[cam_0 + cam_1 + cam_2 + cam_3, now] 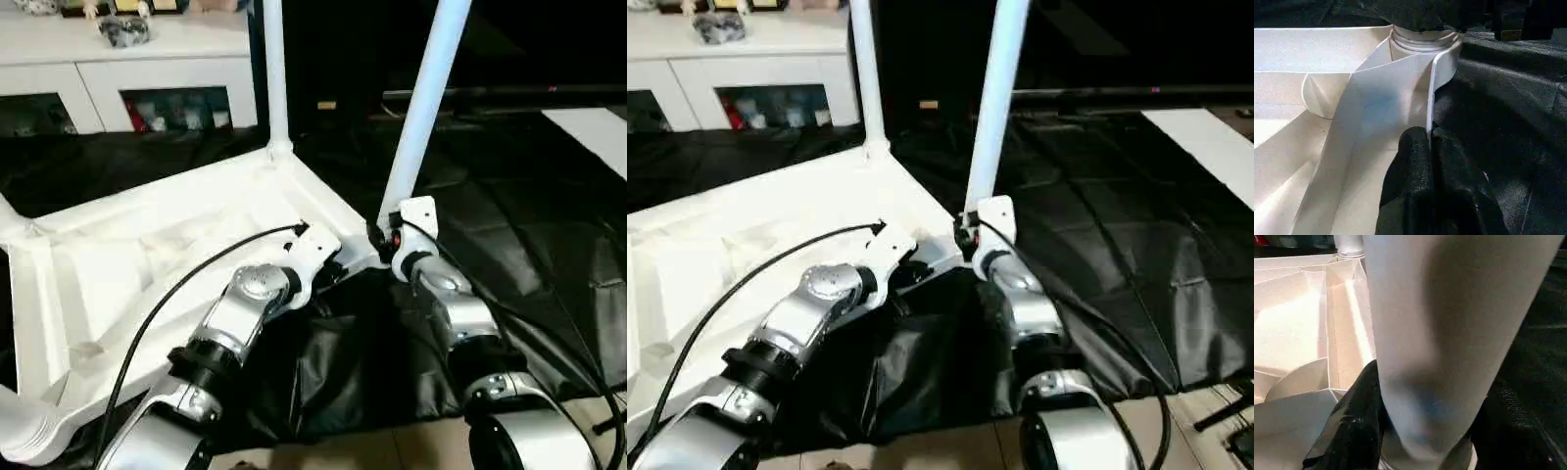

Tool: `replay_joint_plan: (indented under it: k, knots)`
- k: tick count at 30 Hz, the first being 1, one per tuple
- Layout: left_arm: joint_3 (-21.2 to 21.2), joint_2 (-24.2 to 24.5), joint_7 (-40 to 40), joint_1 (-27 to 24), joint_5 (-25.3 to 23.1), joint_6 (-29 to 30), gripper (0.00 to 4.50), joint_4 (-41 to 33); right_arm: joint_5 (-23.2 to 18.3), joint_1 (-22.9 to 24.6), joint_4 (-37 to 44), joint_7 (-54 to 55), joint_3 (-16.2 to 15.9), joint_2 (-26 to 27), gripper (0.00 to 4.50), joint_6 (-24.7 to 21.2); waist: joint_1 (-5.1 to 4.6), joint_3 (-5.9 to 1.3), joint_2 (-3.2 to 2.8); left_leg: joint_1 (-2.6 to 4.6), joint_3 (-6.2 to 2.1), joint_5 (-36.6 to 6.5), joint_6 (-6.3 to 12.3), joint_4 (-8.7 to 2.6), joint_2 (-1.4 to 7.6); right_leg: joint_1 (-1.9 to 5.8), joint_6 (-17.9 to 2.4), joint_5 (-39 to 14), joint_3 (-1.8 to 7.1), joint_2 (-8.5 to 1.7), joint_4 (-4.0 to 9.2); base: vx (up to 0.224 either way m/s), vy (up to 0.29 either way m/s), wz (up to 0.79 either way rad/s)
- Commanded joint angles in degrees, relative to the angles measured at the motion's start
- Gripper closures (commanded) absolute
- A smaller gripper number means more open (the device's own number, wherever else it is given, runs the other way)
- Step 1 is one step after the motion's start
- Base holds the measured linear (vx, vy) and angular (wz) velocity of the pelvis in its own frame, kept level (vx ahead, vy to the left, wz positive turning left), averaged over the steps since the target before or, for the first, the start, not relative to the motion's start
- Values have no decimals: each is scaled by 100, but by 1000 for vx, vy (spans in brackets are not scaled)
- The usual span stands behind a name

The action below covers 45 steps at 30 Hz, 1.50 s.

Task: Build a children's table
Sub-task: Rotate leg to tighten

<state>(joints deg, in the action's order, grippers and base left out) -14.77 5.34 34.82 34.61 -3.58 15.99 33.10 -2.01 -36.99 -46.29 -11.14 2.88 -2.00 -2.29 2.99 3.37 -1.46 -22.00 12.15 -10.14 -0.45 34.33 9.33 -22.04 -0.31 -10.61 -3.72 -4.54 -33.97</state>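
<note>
Nearest to me, my left gripper (333,262) is pinched tight on the thin side wall of the upside-down tabletop (127,264), right by its near right corner; the left wrist view shows both fingers (1418,166) pressed together on that rim.

Just beside it, my right gripper (384,235) is clamped around the base of the near leg (423,108), fingers either side of the tube where it enters the corner socket. This leg leans right, so I judge it's not fully seated.

The tabletop lies ribbed side up on the black-draped table (509,215), its near right corner close to that table's front edge.

Further back, a second leg (274,69) stands upright in the far right corner socket (279,152) and looks seated.

At the tabletop's near left corner I see a white rounded part, can't tell if it's a leg. Far left corner is at the left edge of my view, with a leg in it.

Status: two legs in, one being seated, likely one to go, then flip it upright. White cabinet (127,69) sits behind the table.
</note>
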Motion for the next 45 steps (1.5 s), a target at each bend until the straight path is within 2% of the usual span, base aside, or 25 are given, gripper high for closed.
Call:
replay_joint_plan:
  k: [1, 3, 4, 5, 6, 8, 10, 11, 12, 14, 17, 18, 19, 22, 24, 25, 27, 30, 31, 34, 35, 39, 43, 45]
  knots:
    - [214, -10, -204, 209, 76, -197, 450, -98, -88, 80, 33, -843, -541, 424, 186, 44, -14, -364, 41, 175, -313, -2228, -246, -515, 418, 87, -925, -2227, 287, -520, 506, 0, 0, 0]
    - [154, 137, 184, 57, 172, -205, 450, -304, -97, 117, 154, -1248, -616, 214, 183, 104, -34, -362, 59, 118, -302, -2036, -137, -516, 416, 121, -973, -1986, 293, -516, 472, 0, 0, 0]
    - [122, 233, 377, -24, 215, -222, 450, -402, -94, 136, 239, -1496, -670, 58, 168, 79, -66, -377, 66, 78, -314, -1852, -78, -518, 424, 170, -1019, -1840, 277, -515, 443, 0, 0, 0]
    - [104, 293, 486, -70, 238, -235, 450, -453, -91, 144, 284, -1642, -698, -37, 153, 58, -67, -389, 65, 75, -308, -1761, -43, -504, 424, 176, -1050, -1751, 275, -513, 425, 0, 0, 0]
    - [85, 365, 636, -128, 278, -252, 450, -523, -58, 153, 329, -1804, -740, -167, 144, 65, -60, -391, 58, 103, -269, -1627, 31, -475, 422, 138, -1156, -1551, 294, -502, 422, 0, 0, 0]
    - [51, 521, 970, -243, 369, -278, 450, -686, -2, 178, 422, -2225, -836, -456, 140, 30, -47, -409, 62, 78, -259, -1379, 146, -443, 415, 181, -1277, -1311, 292, -517, 386, 0, 0, 0]
    - [2, 707, 1359, -349, 476, -319, 450, -863, 36, 221, 546, -2756, -947, -798, 133, -26, -24, -435, 44, 64, -240, -937, 349, -397, 415, 192, -1432, -783, 278, -485, 316, 0, 0, 0]
    - [-2, 722, 1391, -357, 488, -319, 450, -878, 31, 225, 557, -2807, -951, -826, 133, -33, -24, -435, 44, 64, -240, -937, 349, -397, 415, 192, -1432, -783, 278, -485, 316, 0, 0, 0]
    - [-26, 839, 1644, -415, 576, -315, 450, -999, -7, 251, 641, -3206, -977, -1042, 133, -84, -4, -455, 54, 55, -226, -684, 481, -360, 415, 200, -1542, -340, 272, -462, 257, 0, 0, 0]
    - [-53, 929, 1812, -450, 611, -314, 450, -1078, -38, 266, 707, -3470, -968, -1179, 133, -109, 28, -447, 43, 77, -209, -632, 574, -352, 433, 177, -1638, -209, 264, -448, 250, 0, 0, 0]
    - [-129, 1123, 2134, -509, 633, -287, 450, -1216, -141, 290, 866, -4045, -1010, -1516, 133, -129, 74, -429, 33, 89, -196, -775, 551, -359, 446, 165, -1649, -418, 264, -443, 264, 0, 0, 0]
    - [-156, 1195, 2253, -530, 644, -272, 450, -1264, -176, 293, 921, -4251, -1041, -1646, 133, -139, 109, -430, 5, 122, -203, -932, 480, -365, 463, 157, -1619, -605, 259, -444, 276, 0, 0, 0]
    - [-165, 1225, 2307, -541, 648, -264, 450, -1288, -192, 294, 946, -4339, -1056, -1701, 133, -147, 119, -414, 14, 131, -193, -1044, 403, -374, 467, 135, -1599, -770, 266, -433, 298, 0, 0, 0]
    - [-217, 1395, 2627, -620, 712, -235, 450, -1450, -262, 337, 1114, -4892, -1140, -2002, 133, -203, 173, -397, 18, 142, -209, -1329, 212, -399, 473, 139, -1492, -1138, 276, -452, 327, 0, 0, 0]
    - [-236, 1457, 2742, -642, 736, -210, 450, -1501, -295, 377, 1220, -5210, -1174, -2128, 133, -232, 177, -393, 31, 134, -207, -1350, 179, -410, 469, 124, -1453, -1166, 282, -439, 324, 0, 0, 0]
    - [-243, 1473, 2773, -646, 741, -200, 450, -1512, -300, 385, 1246, -5287, -1183, -2157, 133, -240, 199, -398, 28, 152, -207, -1361, 169, -402, 472, 121, -1444, -1186, 286, -451, 328, 0, 0, 0]
    - [-267, 1533, 2892, -664, 771, -173, 450, -1561, -330, 421, 1348, -5513, -1225, -2247, 162, -243, 215, -397, 42, 147, -204, -1310, 175, -397, 469, 120, -1444, -1169, 292, -456, 327, 0, 0, 0]
    - [-278, 1583, 3000, -688, 810, -136, 450, -1623, -383, 434, 1388, -5675, -1262, -2280, 176, -247, 213, -407, 49, 124, -208, -1205, 218, -390, 460, 131, -1455, -1103, 281, -455, 312, 0, 0, 0]
    - [-280, 1593, 3024, -691, 814, -130, 450, -1631, -395, 435, 1393, -5707, -1269, -2283, 201, -250, 214, -410, 49, 121, -208, -1152, 237, -383, 459, 129, -1478, -1044, 282, -455, 303, 0, 0, 0]
    - [-294, 1637, 3093, -709, 855, -90, 450, -1677, -452, 460, 1459, -5807, -1296, -2280, 214, -301, 219, -416, 56, 115, -210, -1079, 273, -377, 461, 139, -1501, -969, 280, -457, 290, 0, 0, 0]
    - [-293, 1644, 3109, -713, 858, -82, 450, -1680, -455, 476, 1474, -5837, -1309, -2269, 232, -311, 224, -416, 55, 109, -212, -1055, 291, -375, 460, 143, -1489, -980, 277, -458, 290, 0, 0, 0]
    - [-287, 1648, 3130, -720, 851, -77, 450, -1682, -484, 526, 1511, -5933, -1328, -2236, 246, -366, 221, -415, 53, 108, -212, -1043, 295, -376, 457, 138, -1483, -1009, 275, -451, 292, 0, 0, 0]
    - [-211, 1376, 2564, -609, 710, -74, 450, -1478, -618, 735, 1609, -5720, -1263, -1983, 250, -504, 225, -407, 46, 119, -214, -1168, 226, -383, 460, 127, -1449, -1173, 283, -460, 315, 0, 0, 0]
    - [-141, 1126, 2085, -477, 588, -79, 450, -1251, -593, 774, 1509, -5188, -1147, -1722, 251, -528, 223, -388, 50, 171, -201, -1289, 150, -388, 456, 77, -1423, -1323, 301, -452, 367, 0, 0, 0]
